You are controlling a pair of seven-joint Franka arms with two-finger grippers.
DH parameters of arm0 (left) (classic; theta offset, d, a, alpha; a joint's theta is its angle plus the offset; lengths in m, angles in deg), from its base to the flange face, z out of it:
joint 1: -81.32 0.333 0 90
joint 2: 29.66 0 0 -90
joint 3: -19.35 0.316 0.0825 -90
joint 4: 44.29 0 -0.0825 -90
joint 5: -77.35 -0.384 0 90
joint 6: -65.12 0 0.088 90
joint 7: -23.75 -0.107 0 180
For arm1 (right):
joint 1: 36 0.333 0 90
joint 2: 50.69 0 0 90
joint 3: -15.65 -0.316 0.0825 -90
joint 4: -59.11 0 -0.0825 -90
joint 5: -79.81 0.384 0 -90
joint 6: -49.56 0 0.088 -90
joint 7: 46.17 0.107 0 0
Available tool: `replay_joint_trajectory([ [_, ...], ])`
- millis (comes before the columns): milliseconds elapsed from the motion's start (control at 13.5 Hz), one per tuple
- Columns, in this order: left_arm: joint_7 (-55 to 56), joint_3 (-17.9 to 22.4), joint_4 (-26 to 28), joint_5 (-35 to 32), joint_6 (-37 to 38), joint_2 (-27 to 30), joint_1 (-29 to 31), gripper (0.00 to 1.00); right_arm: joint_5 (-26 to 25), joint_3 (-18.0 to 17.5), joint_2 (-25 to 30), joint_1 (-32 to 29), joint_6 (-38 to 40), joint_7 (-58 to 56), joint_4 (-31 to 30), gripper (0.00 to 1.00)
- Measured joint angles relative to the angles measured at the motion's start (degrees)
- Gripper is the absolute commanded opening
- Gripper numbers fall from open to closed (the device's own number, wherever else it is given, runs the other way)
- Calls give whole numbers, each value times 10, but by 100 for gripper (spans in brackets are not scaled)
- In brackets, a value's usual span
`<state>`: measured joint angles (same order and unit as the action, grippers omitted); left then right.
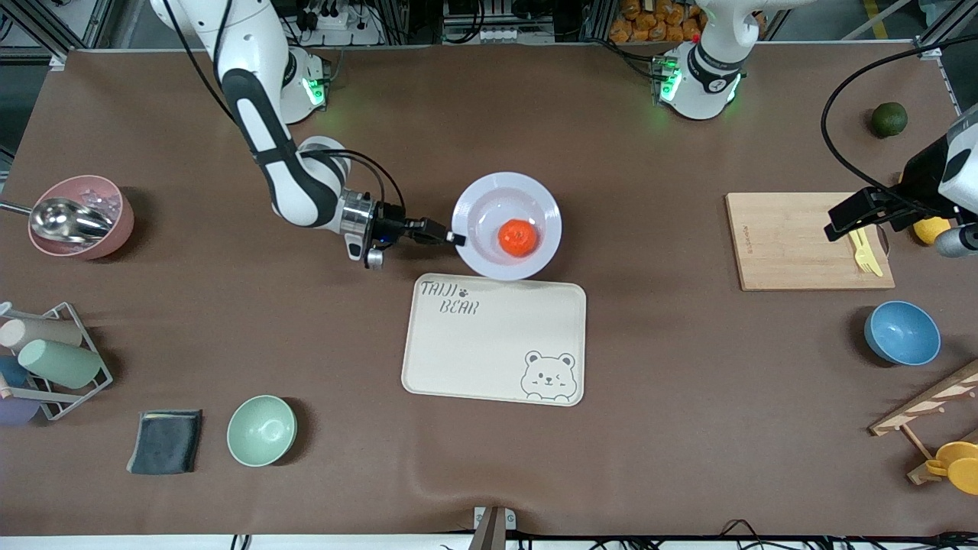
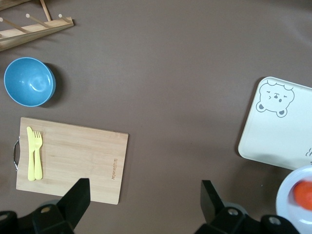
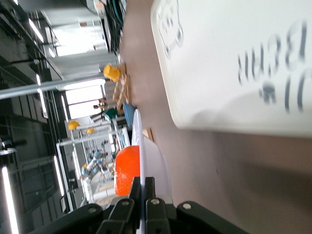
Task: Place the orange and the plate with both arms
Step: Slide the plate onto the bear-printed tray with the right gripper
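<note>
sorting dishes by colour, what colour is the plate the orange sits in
Pale lavender-white, plain; the plate shows best in the front view, with the orange in its centre.

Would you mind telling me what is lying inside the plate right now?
The orange sits in the sunken centre of the plate. The right gripper is shut on the plate's rim. The left gripper hangs open over the cutting board. The dish surface under the orange is hidden.
</note>
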<state>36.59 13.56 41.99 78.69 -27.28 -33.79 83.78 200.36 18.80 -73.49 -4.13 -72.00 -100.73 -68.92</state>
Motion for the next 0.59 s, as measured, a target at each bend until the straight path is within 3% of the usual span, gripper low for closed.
replay_joint_trajectory([
  [223,0,0,1,0,0,0,0,100,0,0,-32,-17,-41,3,70,0],
  [594,0,-1,3,0,0,0,-1,100,0,1,-147,-28,-58,4,206,0],
])
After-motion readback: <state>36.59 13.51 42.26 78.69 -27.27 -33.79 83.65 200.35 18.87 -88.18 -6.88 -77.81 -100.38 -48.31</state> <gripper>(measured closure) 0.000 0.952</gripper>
